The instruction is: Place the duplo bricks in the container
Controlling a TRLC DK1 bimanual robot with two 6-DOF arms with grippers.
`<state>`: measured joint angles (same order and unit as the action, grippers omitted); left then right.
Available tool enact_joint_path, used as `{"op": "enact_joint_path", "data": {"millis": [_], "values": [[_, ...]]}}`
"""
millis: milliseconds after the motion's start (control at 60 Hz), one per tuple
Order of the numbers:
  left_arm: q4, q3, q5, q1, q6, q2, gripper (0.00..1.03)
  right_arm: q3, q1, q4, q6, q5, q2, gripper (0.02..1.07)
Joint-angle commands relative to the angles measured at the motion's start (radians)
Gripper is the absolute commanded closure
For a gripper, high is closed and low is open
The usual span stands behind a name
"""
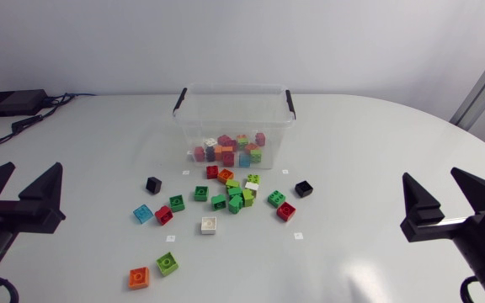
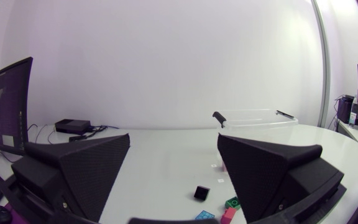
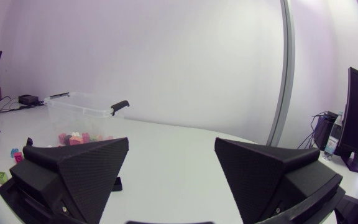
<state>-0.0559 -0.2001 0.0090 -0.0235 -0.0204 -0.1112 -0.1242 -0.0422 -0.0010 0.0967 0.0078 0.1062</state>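
The duplo bricks (image 1: 234, 198) fall into two lots; some already lie heaped in the bottom of the container (image 1: 230, 126), while many more are strewn on the table (image 1: 369, 143) in the ground between the two grippers and the box. The container is clear and has no lid on, with a black handle at each end; its open top, I judge, lets a brick simply be dropped in from above. It stands beyond the loose bricks, farthest from both grippers.

Nearest the left gripper (image 1: 36, 168) are a blue brick and a black brick; an orange brick (image 1: 139, 277) and a green brick (image 1: 167, 264) are further off, lying apart from the rest and so probably easy to straddle. In the left wrist view the black brick (image 2: 201, 192) lies ahead of the gap between its fingers. Nearest the right gripper (image 1: 432, 175) are a red brick (image 1: 286, 210) and a second black brick (image 1: 303, 188). The middle cluster is packed close, bricks touching; that likely leaves little room for a finger on either side.

Both grippers have their fingers spread wide with nothing between them; each is well above the table at its own side, well apart from the bricks. This looks like a ready pose that leaves the field open, with no brick yet chosen.
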Motion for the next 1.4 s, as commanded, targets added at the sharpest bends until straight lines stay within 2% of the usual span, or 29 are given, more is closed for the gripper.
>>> {"op": "enact_joint_path", "data": {"millis": [0, 233, 333, 533, 650, 750, 1017, 1183, 1283, 1383], "values": [[-0.015, -0.065, -0.003, 0.016, 0.036, -0.077, 0.06, -0.054, -0.010, -0.004, -0.026, 0.004, 0.070, 0.07], [-0.073, -0.188, -0.003, 0.076, 0.028, -0.243, 0.08, -0.147, -0.021, 0.001, -0.028, 0.009, 0.285, 0.07], [-0.136, -0.248, -0.004, 0.083, 0.020, -0.331, 0.08, -0.189, -0.022, -0.007, -0.045, 0.012, 0.372, 0.07], [-0.243, -0.364, -0.004, 0.108, -0.053, -0.547, 0.09, -0.215, -0.035, -0.031, -0.080, 0.003, 0.472, 0.07], [-0.303, -0.430, 0.011, 0.112, -0.056, -0.674, 0.09, -0.227, -0.054, -0.048, -0.104, 0.001, 0.512, 0.07], [-0.312, -0.463, 0.025, 0.115, -0.059, -0.743, 0.09, -0.239, -0.065, -0.062, -0.114, 0.000, 0.543, 0.07], [-0.372, -0.578, 0.036, 0.151, -0.300, -1.053, 0.07, -0.307, -0.067, -0.148, -0.124, -0.042, 0.679, 0.07], [-0.349, -0.611, 0.069, 0.140, -0.365, -1.171, 0.07, -0.391, -0.093, -0.286, -0.083, -0.049, 0.777, 0.07], [-0.344, -0.637, 0.206, 0.092, -0.375, -1.256, 0.07, -0.443, -0.094, -0.343, -0.078, -0.060, 0.860, 0.07], [-0.286, -0.624, 0.229, 0.089, -0.391, -1.338, 0.07, -0.489, -0.113, -0.398, -0.061, -0.068, 0.906, 0.07]]}}
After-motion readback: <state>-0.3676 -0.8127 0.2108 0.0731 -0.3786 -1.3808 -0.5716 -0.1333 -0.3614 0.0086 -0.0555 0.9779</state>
